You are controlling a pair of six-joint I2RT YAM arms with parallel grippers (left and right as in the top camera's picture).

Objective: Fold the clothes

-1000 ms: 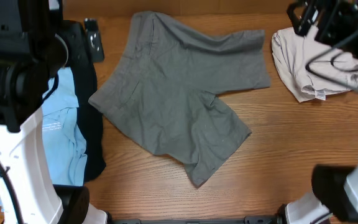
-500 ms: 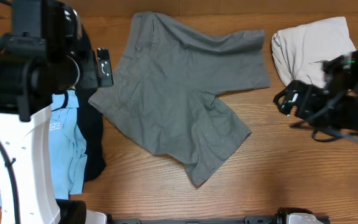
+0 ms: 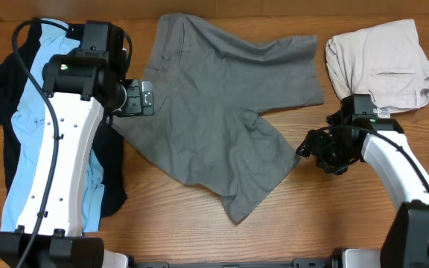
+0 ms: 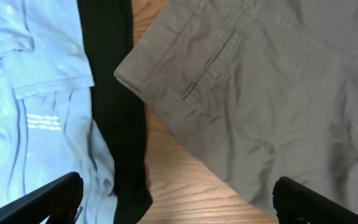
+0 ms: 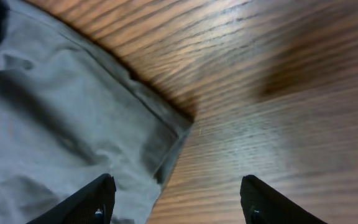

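Note:
The grey shorts (image 3: 222,112) lie spread flat mid-table, waistband at the far left, one leg toward the front. My left gripper (image 3: 141,98) is open above the waistband corner, whose pocket welt (image 4: 210,65) shows in the left wrist view. My right gripper (image 3: 313,149) is open just right of the front leg's hem corner (image 5: 179,124). The light-blue shirt (image 3: 39,141) lies on the black garment (image 3: 114,171) at the left. The beige shorts (image 3: 382,63) lie bunched at the back right.
Bare wooden table (image 3: 348,216) shows at the front and right. The left arm's white link (image 3: 58,171) crosses over the shirt pile. The black garment edge (image 4: 120,124) runs beside the shorts' corner.
Both arms have swung in toward the shorts: the left gripper has come to the waistband corner, the right has moved down from the beige shorts to the leg hem. The shirt pile is now partly uncovered.

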